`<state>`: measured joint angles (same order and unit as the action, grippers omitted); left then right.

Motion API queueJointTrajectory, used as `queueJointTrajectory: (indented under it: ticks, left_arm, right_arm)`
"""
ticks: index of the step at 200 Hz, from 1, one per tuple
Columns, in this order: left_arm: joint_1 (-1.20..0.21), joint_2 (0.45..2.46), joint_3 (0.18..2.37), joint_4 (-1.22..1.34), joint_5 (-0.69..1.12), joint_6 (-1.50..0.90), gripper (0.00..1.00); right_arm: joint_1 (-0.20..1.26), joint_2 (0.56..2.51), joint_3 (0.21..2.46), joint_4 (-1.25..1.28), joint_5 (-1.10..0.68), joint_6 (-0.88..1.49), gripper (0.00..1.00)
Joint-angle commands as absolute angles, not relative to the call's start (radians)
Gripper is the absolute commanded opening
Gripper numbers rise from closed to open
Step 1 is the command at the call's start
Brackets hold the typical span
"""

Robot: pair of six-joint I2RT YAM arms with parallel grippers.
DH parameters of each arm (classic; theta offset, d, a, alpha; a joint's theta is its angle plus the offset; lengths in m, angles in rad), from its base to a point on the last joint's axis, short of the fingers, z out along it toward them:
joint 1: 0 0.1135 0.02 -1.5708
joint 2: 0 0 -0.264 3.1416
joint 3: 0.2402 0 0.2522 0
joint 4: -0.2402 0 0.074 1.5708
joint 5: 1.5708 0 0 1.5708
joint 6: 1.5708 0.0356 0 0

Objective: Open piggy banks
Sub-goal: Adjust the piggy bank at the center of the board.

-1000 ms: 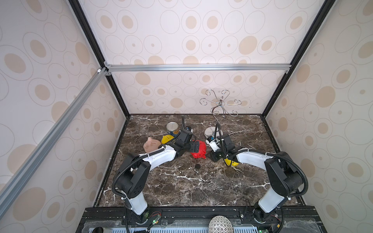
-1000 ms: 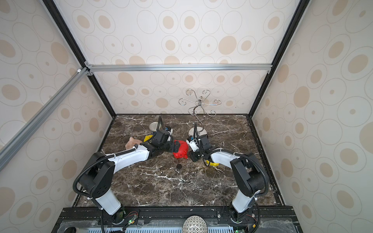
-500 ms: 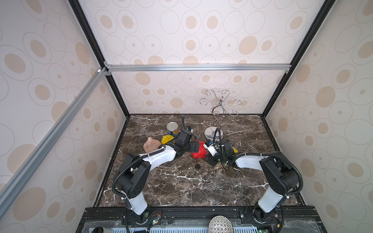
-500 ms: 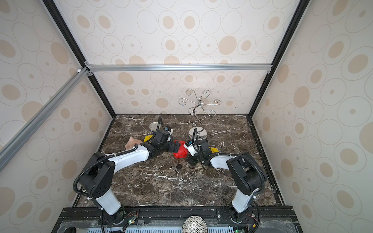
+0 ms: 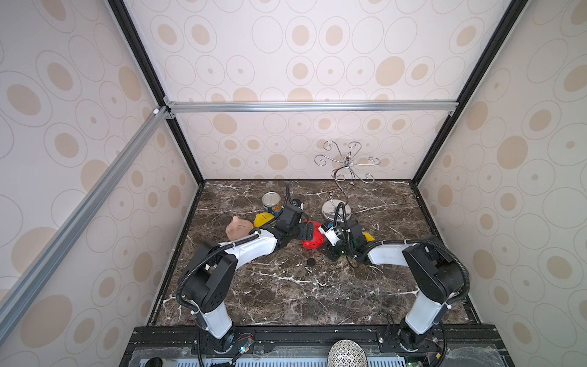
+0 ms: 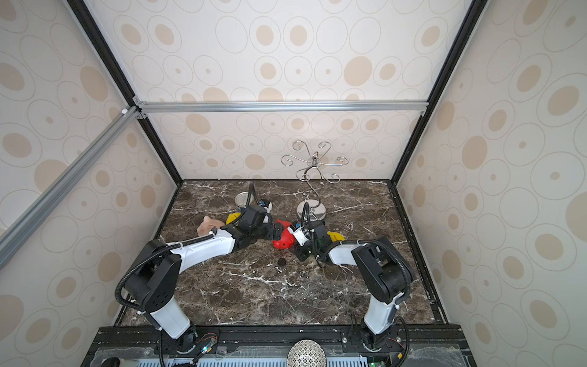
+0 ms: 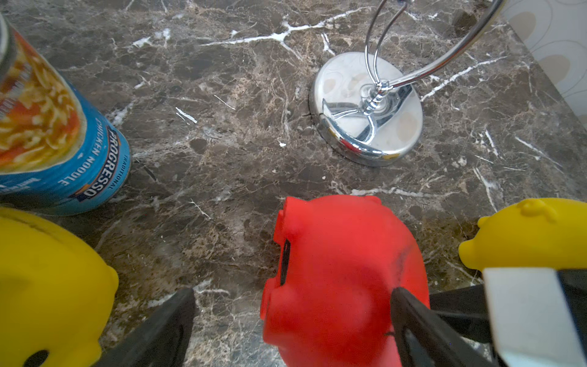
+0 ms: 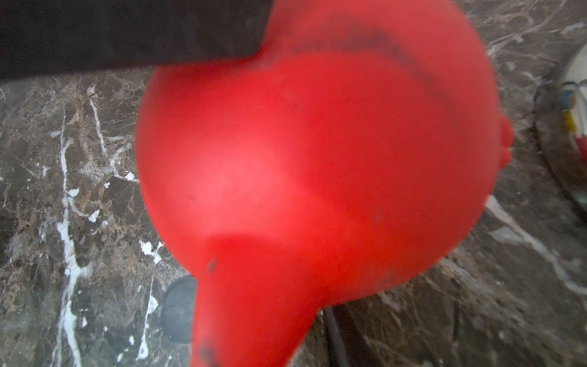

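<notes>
Though a loose plug [image 5: 310,262] on the bench [image 5: 286,286] suggests one bank opened, the red piggy bank [image 5: 313,240] sits mid-bench inside the open left end effector [image 7: 292,295]; whether the right end effector [image 5: 325,248] grips, I cannot tell.

1. In the right wrist view, the red piggy bank [image 8: 317,174] is blurred and cut off.
2. The right claw [image 5: 325,246] has its tips hidden under its wrist in both top views.
3. The yellow piggy bank [image 5: 367,236] lies mostly behind the right arm.
</notes>
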<state>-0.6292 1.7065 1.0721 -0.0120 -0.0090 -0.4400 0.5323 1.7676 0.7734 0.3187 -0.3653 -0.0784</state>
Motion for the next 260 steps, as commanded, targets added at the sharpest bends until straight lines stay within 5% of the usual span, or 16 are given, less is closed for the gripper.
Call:
queueJointTrajectory:
  ticks: [1, 185, 260]
  left_arm:
    - [-0.636, 1.711, 1.065, -0.035, -0.021, -0.419, 0.95]
    - [-0.633, 1.681, 1.040, -0.048, -0.079, -0.417, 0.97]
    - [-0.621, 1.607, 1.055, -0.090, -0.163, -0.411, 1.00]
  right_arm:
    - [0.544, 1.790, 0.765, 0.333, -0.343, -0.100, 0.35]
    - [0.574, 1.773, 0.738, 0.420, -0.247, -0.104, 0.16]
    - [0.587, 1.767, 0.748, 0.388, -0.237, -0.121, 0.15]
